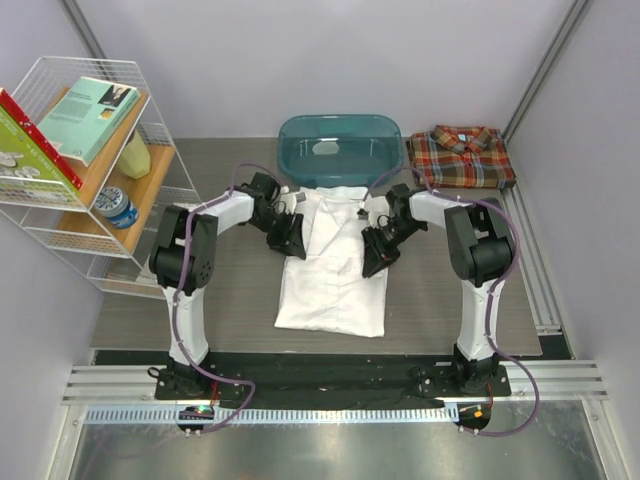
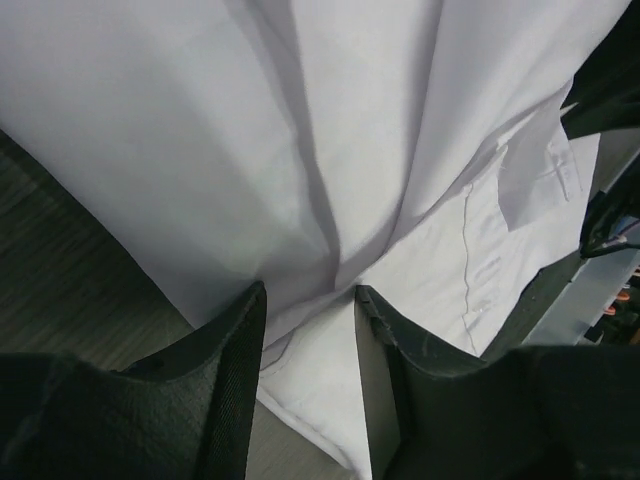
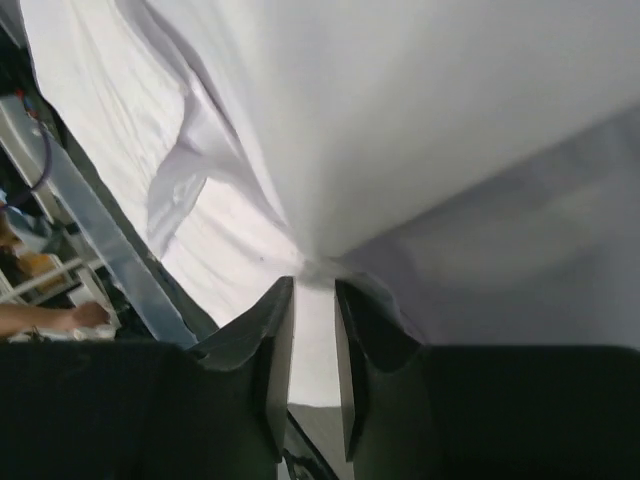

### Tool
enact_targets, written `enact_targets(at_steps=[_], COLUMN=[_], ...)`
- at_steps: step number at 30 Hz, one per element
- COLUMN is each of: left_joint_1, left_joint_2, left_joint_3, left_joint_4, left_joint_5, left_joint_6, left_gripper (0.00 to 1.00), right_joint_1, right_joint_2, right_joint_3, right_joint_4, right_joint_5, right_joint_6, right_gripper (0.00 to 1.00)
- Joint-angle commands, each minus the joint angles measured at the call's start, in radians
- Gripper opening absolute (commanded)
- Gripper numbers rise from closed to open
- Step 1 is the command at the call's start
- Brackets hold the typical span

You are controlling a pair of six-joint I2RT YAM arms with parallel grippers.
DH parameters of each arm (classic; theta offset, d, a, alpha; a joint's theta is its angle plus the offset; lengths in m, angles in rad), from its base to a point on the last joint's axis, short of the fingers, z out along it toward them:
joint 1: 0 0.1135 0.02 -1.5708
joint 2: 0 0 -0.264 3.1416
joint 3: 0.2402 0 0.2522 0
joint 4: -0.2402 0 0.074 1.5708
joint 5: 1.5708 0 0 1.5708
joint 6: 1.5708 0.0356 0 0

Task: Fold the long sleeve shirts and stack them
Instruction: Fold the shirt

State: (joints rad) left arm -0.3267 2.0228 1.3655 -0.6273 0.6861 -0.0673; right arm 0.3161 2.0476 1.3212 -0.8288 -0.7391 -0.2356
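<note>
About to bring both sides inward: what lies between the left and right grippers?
Only the white shirt. Its body spans the stretch from the left gripper to the right gripper, as the top view shows.

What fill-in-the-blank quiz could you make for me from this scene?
1. Exactly ___ grippers are at the white shirt: the left gripper and the right gripper.
2. The plaid shirt lies folded to the ___ of the tub.
3. The rack at the left holds a teal-covered ___.

Missing words: two; right; book.
</note>
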Motion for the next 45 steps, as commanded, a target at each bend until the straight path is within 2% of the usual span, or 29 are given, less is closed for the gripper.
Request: enact_targets(at_steps=[1,5,7,10,11,13,15,16,17,18,19,20,22,23,28,32,34,41,44,45], left_joint_1=[0.008,0.009,0.021,0.022,0.015,-0.030,-0.133,-0.179,-0.284,-0.343,-0.398,-0.499,-0.590,-0.677,-0.964,-1.107,-1.141,-1.141,-1.140,-1.135], left_joint_2=[0.048,0.067,0.035,-0.132,-0.247,-0.423,-0.533,-0.593,-0.677,-0.717,-0.746,-0.769,-0.818,-0.831,-0.802,-0.696,-0.620,-0.472,-0.417,-0.403], left_joint_3=[0.060,0.104,0.109,0.044,-0.003,-0.083,-0.155,-0.236,-0.277,-0.319,-0.403,-0.442,-0.530,-0.552,-0.608,-0.634,-0.640,-0.632,-0.648,-0.660], left_joint_4=[0.004,-0.027,-0.034,0.000,0.006,0.008,0.000,0.001,0.015,0.038,0.060,0.073,0.126,0.145,0.245,0.319,0.348,0.489,0.570,0.589], left_joint_5=[-0.062,-0.077,-0.040,-0.045,-0.065,-0.164,-0.280,-0.401,-0.483,-0.563,-0.715,-0.761,-0.874,-0.908,-1.037,-1.129,-1.154,-1.208,-1.241,-1.254], left_joint_6=[0.027,0.037,0.055,0.130,0.153,0.267,0.401,0.438,0.477,0.501,0.545,0.569,0.615,0.618,0.624,0.610,0.604,0.627,0.653,0.672], left_gripper=[0.43,0.42,0.43,0.52,0.57,0.64,0.67,0.70,0.70,0.70,0.71,0.71,0.72,0.72,0.71,0.68,0.64,0.59,0.53,0.44], right_joint_1=[-0.035,-0.045,-0.045,-0.043,-0.043,-0.037,-0.025,0.001,0.015,0.035,0.052,0.086,0.110,0.135,0.178,0.178,0.178,0.178,0.178,0.178], right_joint_2=[0.045,0.049,0.028,-0.053,-0.110,-0.165,-0.230,-0.242,-0.251,-0.248,-0.241,-0.227,-0.189,-0.176,-0.066,0.011,0.037,0.063,0.071,0.072], right_joint_3=[0.050,0.059,0.065,0.072,0.066,0.056,0.047,0.041,0.039,0.042,0.053,0.056,0.056,0.055,0.070,0.076,0.075,0.058,0.056,0.055], right_joint_4=[0.056,0.050,0.014,-0.029,-0.032,-0.033,-0.001,0.013,0.026,0.040,0.045,0.051,0.085,0.100,0.146,0.151,0.158,0.168,0.172,0.171], right_joint_5=[0.125,0.144,0.118,0.009,-0.038,-0.081,-0.098,-0.091,-0.070,-0.053,-0.036,-0.023,-0.011,-0.006,0.004,0.038,0.047,0.050,0.049,0.049], right_joint_6=[-0.042,-0.059,-0.070,-0.065,-0.056,-0.022,0.027,0.044,0.053,0.059,0.059,0.059,0.073,0.078,0.067,0.041,0.041,0.033,0.030,0.030], right_gripper=[0.28,0.28,0.29,0.33,0.34,0.35,0.36,0.36,0.36,0.36,0.36,0.35,0.34,0.34,0.32,0.31,0.31,0.30,0.30,0.30])
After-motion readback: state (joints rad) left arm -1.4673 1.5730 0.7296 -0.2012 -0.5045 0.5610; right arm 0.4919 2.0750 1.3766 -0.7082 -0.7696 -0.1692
